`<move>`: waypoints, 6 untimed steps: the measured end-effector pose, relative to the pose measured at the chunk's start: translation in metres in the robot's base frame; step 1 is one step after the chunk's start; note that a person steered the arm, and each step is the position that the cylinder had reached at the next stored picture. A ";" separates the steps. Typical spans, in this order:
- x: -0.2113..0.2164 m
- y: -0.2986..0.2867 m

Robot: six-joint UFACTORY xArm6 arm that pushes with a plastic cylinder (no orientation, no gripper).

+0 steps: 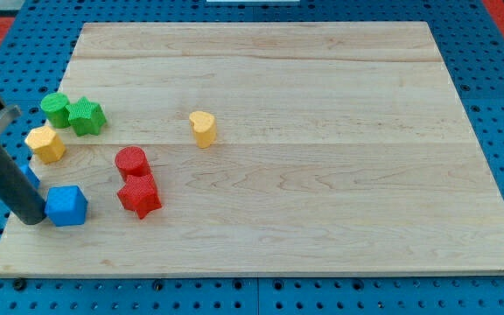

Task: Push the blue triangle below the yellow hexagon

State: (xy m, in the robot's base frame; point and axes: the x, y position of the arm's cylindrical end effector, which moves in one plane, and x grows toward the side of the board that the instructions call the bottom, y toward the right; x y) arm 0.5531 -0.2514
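The yellow hexagon (45,143) sits near the board's left edge. Just below it, a small blue block (31,174) peeks out from behind my rod; its shape is mostly hidden. A second, blocky blue block (66,206) lies lower down. My tip (31,219) rests on the board at the lower left, touching or almost touching that lower blue block's left side. The rod slants up to the view's left.
Two green blocks (56,108) (86,116) sit side by side above the yellow hexagon. A red cylinder (132,162) and a red star (139,195) lie to the right of the blue blocks. A yellow heart (202,128) stands near the board's middle. The board's left edge (7,229) is close to my tip.
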 end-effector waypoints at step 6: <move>0.011 -0.018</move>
